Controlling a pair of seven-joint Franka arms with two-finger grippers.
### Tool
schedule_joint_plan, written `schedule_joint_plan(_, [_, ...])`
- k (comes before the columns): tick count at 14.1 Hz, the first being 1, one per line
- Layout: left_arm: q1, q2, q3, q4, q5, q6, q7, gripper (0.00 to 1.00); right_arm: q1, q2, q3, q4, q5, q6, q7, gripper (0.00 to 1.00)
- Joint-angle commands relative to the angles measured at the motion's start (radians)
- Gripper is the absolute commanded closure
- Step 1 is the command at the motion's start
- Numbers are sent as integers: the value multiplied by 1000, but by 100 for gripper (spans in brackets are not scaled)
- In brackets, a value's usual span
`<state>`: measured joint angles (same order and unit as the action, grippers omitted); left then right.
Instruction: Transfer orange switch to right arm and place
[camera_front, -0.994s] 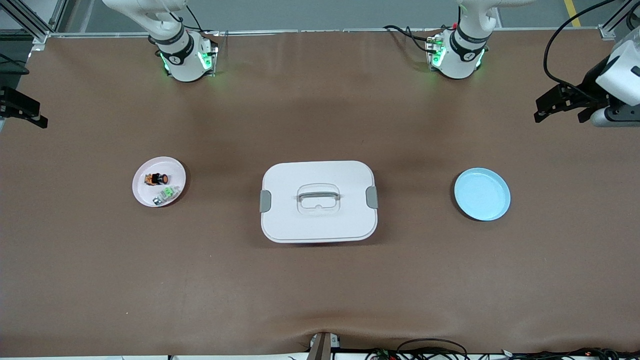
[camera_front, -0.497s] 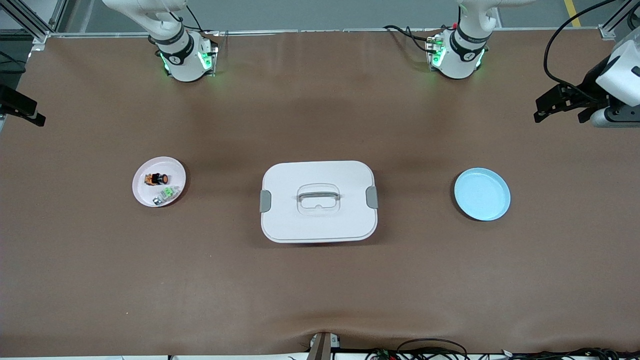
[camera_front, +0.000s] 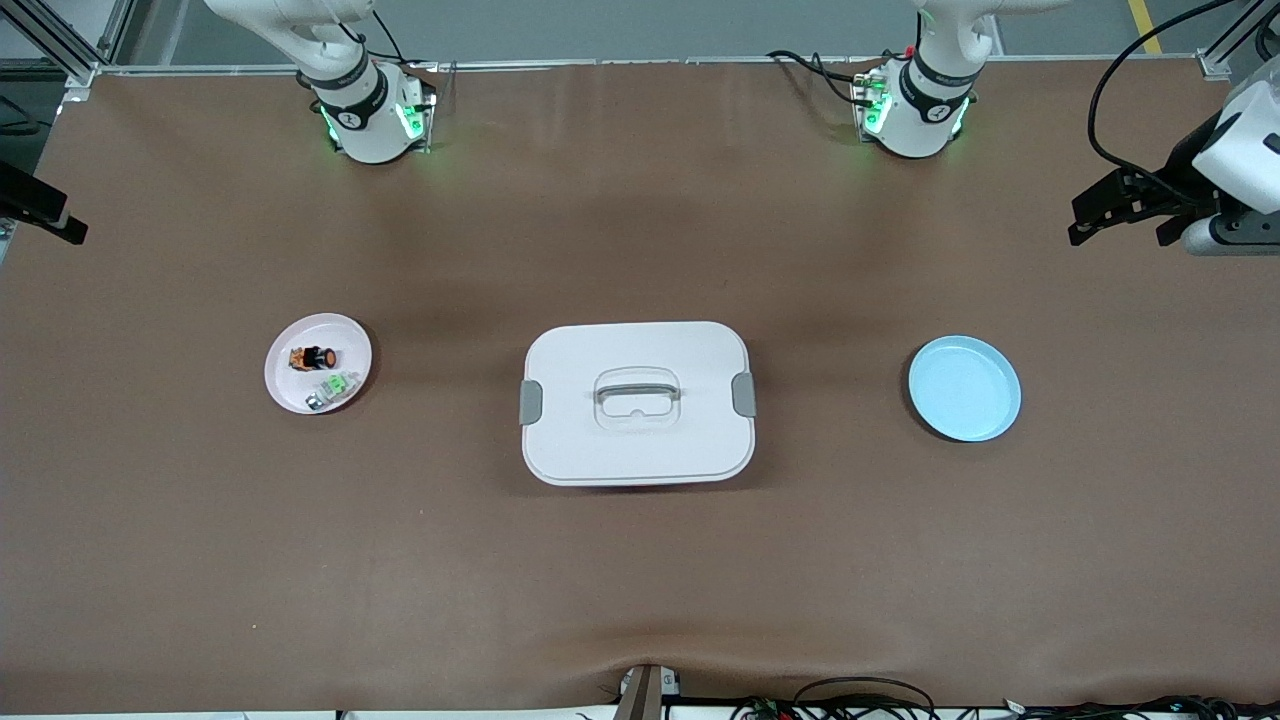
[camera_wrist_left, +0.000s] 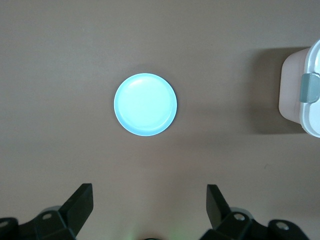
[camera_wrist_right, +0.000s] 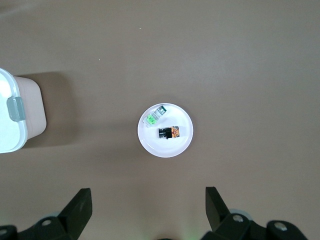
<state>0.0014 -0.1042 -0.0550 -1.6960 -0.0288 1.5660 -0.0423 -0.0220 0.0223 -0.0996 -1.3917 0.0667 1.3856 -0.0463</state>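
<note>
The orange switch (camera_front: 312, 357) lies on its side on a small pale pink plate (camera_front: 290, 385) toward the right arm's end of the table. It also shows as the black-and-orange switch (camera_wrist_right: 169, 132) in the right wrist view. My right gripper (camera_wrist_right: 147, 191) hangs open and empty high over the table, well clear of that plate (camera_wrist_right: 165, 147); only a black part of it (camera_front: 45, 208) shows at the edge of the front view. My left gripper (camera_wrist_left: 148, 190) is open and empty too, high over the left arm's end (camera_front: 1085, 222), looking down on a blue plate (camera_wrist_left: 145, 104).
A small green-and-silver part (camera_front: 333, 386) shares the pink plate with the switch. A white lidded box (camera_front: 637, 402) with a handle and grey clips stands at the middle of the table. The bare blue plate (camera_front: 964, 388) lies toward the left arm's end.
The right gripper has drifted slightly toward the robots' side at the edge of the front view. The left arm and the things on the table have not moved.
</note>
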Motion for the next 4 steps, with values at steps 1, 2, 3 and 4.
schedule_joint_plan(1, [6,6,-3,19,-5,-21,1,0,4,-2,1,3,16,-13,13,0])
schedule_joint_plan(2, [6,6,-3,19,-5,-21,1,0,4,-2,1,3,16,-11,13,0])
schedule_joint_plan(3, [6,6,-3,19,-5,-21,1,0,4,-2,1,5,16,-11,13,0])
schedule_joint_plan(4, [8,6,-3,19,-5,-21,1,0,4,-2,0,5,15,-13,28,0])
